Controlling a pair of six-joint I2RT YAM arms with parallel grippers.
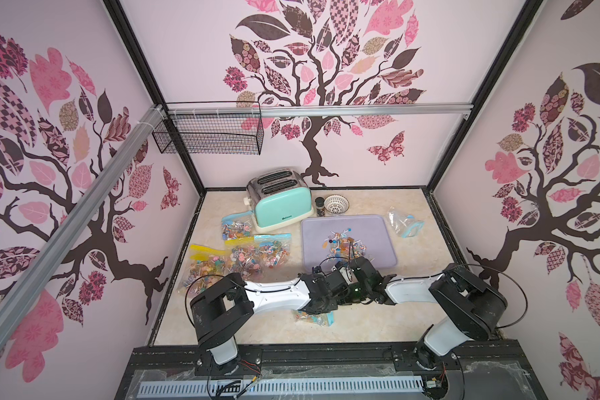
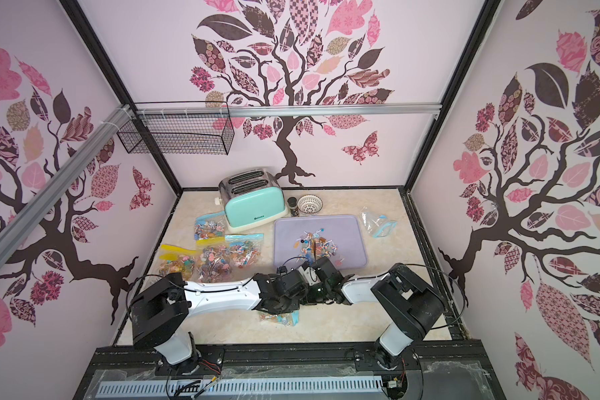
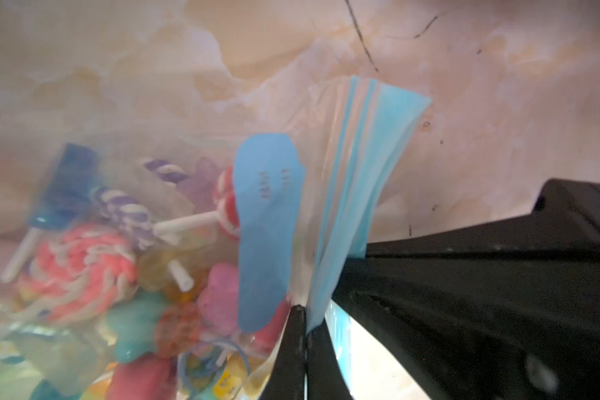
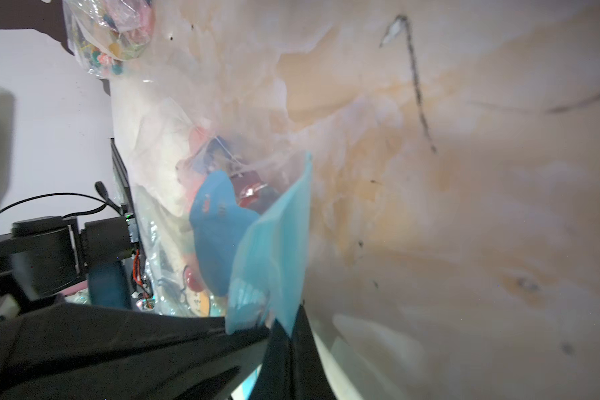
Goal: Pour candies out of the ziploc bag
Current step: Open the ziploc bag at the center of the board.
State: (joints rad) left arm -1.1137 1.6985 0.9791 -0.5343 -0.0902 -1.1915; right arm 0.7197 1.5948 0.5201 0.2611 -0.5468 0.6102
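bag (image 1: 314, 317): in both top views it shows at the near part of the table (image 1: 378, 322), under the two wrists, in front of the tray (image 1: 378, 235). only a corner shows past the left wrist. cannot tell whether it rests on the table or hangs just above it.

left gripper (image 3: 305, 313): jaws pressed together, pinching the bag's blue zip edge. clear film and the zip strip rise out of the pinch; the strip is folded and twisted.

right gripper (image 4: 290, 323): jaws pressed together as well, pinching the same blue edge at another spot, close beside the left gripper.

candies (image 3: 84, 256): inside the bag, crowded against the film. pink swirl, purple-striped and red-white lollipops on white sticks, plus pink and teal sweets. blurred in the right wrist view.

tray: lilac, just behind the grippers, with a loose heap (image 1: 342, 242) of lollipops near its middle.

full bags (image 1: 257, 254): four, lying flat left of the tray, overlapping.

empty bag (image 1: 404, 223): crumpled, right of the tray, apart from it.

toaster (image 1: 278, 204): mint, at the back, touching the tray's far left corner or just beside it.
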